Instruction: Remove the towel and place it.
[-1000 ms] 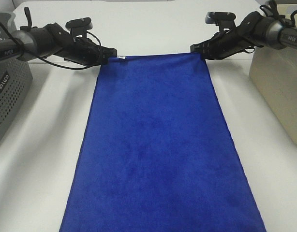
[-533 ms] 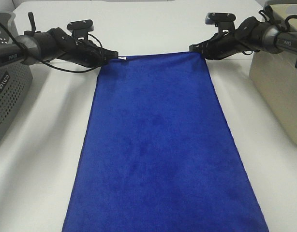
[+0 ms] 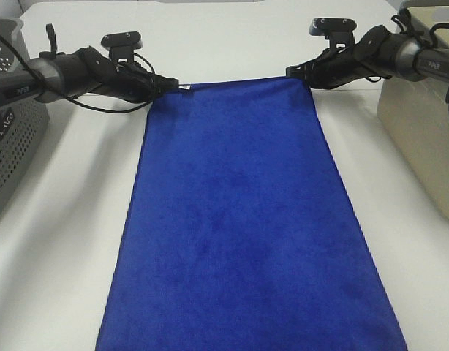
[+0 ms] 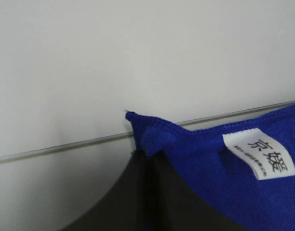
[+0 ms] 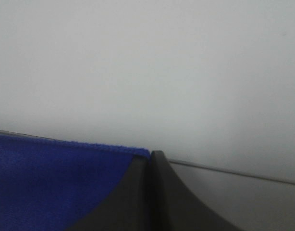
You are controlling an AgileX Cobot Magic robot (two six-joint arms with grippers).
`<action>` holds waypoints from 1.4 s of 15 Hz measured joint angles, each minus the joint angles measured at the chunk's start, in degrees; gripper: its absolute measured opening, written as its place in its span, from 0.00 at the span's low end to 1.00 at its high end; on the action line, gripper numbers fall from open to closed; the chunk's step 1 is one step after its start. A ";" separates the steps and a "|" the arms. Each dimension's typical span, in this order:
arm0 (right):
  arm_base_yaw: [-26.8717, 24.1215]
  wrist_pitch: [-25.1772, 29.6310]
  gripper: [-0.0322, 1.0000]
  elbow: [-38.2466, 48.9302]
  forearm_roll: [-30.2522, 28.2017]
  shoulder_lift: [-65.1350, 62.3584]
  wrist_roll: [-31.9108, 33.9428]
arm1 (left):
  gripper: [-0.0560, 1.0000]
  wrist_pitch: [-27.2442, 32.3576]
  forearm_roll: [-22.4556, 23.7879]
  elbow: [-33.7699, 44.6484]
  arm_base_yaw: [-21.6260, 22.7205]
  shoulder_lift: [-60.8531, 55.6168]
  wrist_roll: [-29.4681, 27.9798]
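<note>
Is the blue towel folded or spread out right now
Spread out: the towel lies flat as one smooth sheet, its far corners pinched by the left gripper and right gripper.

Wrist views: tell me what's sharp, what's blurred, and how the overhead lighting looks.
Left wrist: towel weave and tag fairly sharp, dark end effector soft. Right wrist: everything soft, the fingers a blurred mass. Exterior high: even light, faint shadows, table nearly washed out.

"京媛" on the towel's tag [image 4: 259, 153]

Both arms matte black, tubular, grey segments near bases with small white lettering. Loose black cables loop along left arm [image 3: 78, 69]. Black camera modules atop wrists. Right arm [image 3: 371, 55] alike.
</note>
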 joint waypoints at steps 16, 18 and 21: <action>-0.29 -1.15 0.61 0.00 0.92 2.18 -0.06 | 0.59 -1.89 0.29 0.00 0.29 0.00 -0.06; -0.34 1.32 0.63 0.00 0.86 -0.29 -0.06 | 0.65 -1.66 0.69 0.00 0.29 -0.74 -0.06; -0.40 4.64 0.63 0.00 0.86 -5.21 -0.06 | 0.65 -0.63 1.20 0.00 0.29 -3.61 -0.06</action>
